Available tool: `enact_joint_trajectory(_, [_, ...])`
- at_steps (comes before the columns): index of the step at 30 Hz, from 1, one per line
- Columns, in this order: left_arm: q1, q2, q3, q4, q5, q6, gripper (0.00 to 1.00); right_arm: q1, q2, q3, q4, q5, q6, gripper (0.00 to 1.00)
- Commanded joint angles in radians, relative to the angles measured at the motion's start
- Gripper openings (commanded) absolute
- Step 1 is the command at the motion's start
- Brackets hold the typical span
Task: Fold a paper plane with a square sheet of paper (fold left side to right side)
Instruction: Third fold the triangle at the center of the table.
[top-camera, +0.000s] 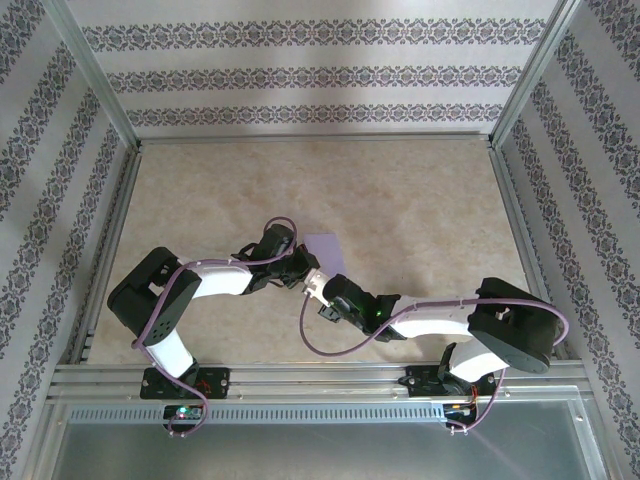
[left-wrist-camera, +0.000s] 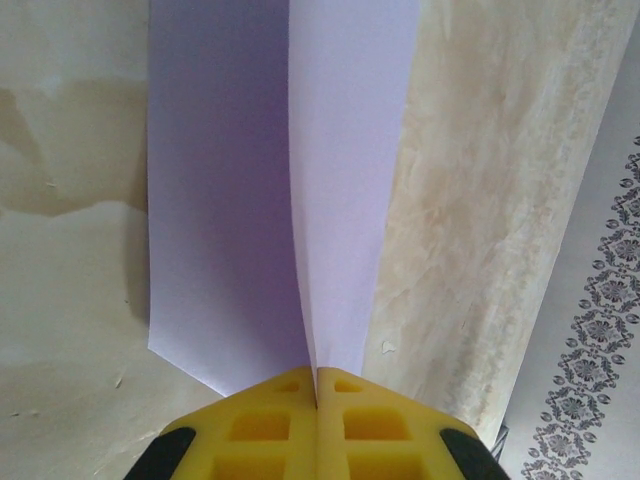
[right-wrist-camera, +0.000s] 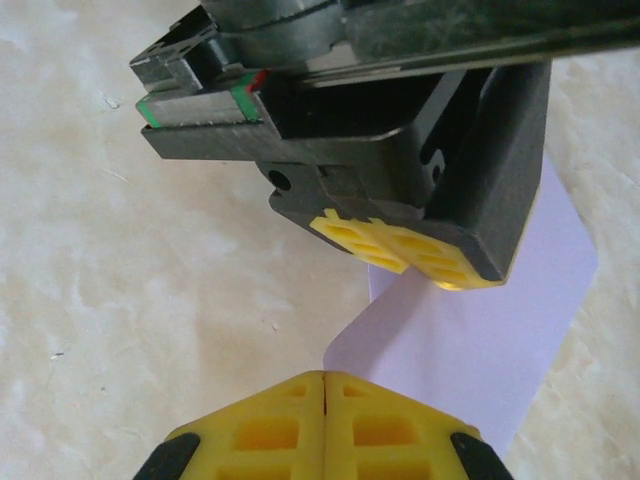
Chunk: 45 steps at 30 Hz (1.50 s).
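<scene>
A: Where is the square sheet of paper (top-camera: 326, 248) to be found?

B: It is found at the left hand (left-wrist-camera: 317, 388), out in the middle of the desk (top-camera: 430, 210). Its near end is nipped between that hand's yellow fingertips, and from there it is spread away from the hand over the mottled beige surface.

A: How is the sheet shaped?

B: A straight line is seen running away from the left hand's fingertips. The part on one side of that line is shaded a darker lavender and the part on the other side is lit paler. Whether the line is a fold or the edge of a lifted flap cannot be told.

A: So the left hand's state is settled?

B: It is pressed closed, with the paper caught in the seam between its pads.

A: And the right hand (right-wrist-camera: 325, 385)?

B: It is placed just beside the left hand and pointed toward it; from overhead the two are seen almost tip to tip. Its yellow fingers are held fully together. A corner of the sheet is seen just beyond its tips, beneath the left hand, but whether any paper is caught there cannot be told.
</scene>
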Motion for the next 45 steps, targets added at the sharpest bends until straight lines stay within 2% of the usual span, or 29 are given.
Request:
enact_joint_trajectory(1, [-0.005, -0.031, -0.01, -0.014, -0.025, 0.019, 0.19, -0.015, -0.025, 0.017, -0.061, -0.056, 0.058, 0.0])
enact_joint_trajectory(7, [0.057, -0.171, -0.035, -0.175, -0.043, 0.105, 0.42, -0.089, -0.052, 0.009, -0.09, -0.224, 0.157, 0.0])
enact_joint_trajectory(11, [0.095, -0.279, 0.006, -0.373, -0.086, 0.229, 0.5, -0.129, -0.068, 0.009, -0.102, -0.315, 0.212, 0.0])
enact_joint_trajectory(14, [0.119, -0.293, 0.067, -0.461, -0.071, 0.333, 0.44, -0.152, -0.075, 0.012, -0.102, -0.38, 0.269, 0.0])
enact_joint_trajectory(17, [0.125, -0.238, 0.151, -0.495, -0.029, 0.411, 0.37, -0.164, -0.07, 0.028, -0.114, -0.424, 0.309, 0.0])
enact_joint_trajectory(22, [0.123, -0.052, 0.298, -0.488, 0.107, 0.475, 0.27, -0.189, -0.062, 0.062, -0.144, -0.476, 0.348, 0.0])
enact_joint_trajectory(25, [0.122, 0.048, 0.376, -0.506, 0.151, 0.509, 0.23, -0.204, -0.05, 0.076, -0.148, -0.511, 0.353, 0.0])
enact_joint_trajectory(31, [0.12, 0.158, 0.454, -0.52, 0.197, 0.536, 0.21, -0.226, -0.019, 0.09, -0.148, -0.555, 0.359, 0.0])
enact_joint_trajectory(45, [0.102, 0.253, 0.513, -0.56, 0.226, 0.58, 0.19, -0.254, 0.008, 0.104, -0.145, -0.601, 0.371, 0.0])
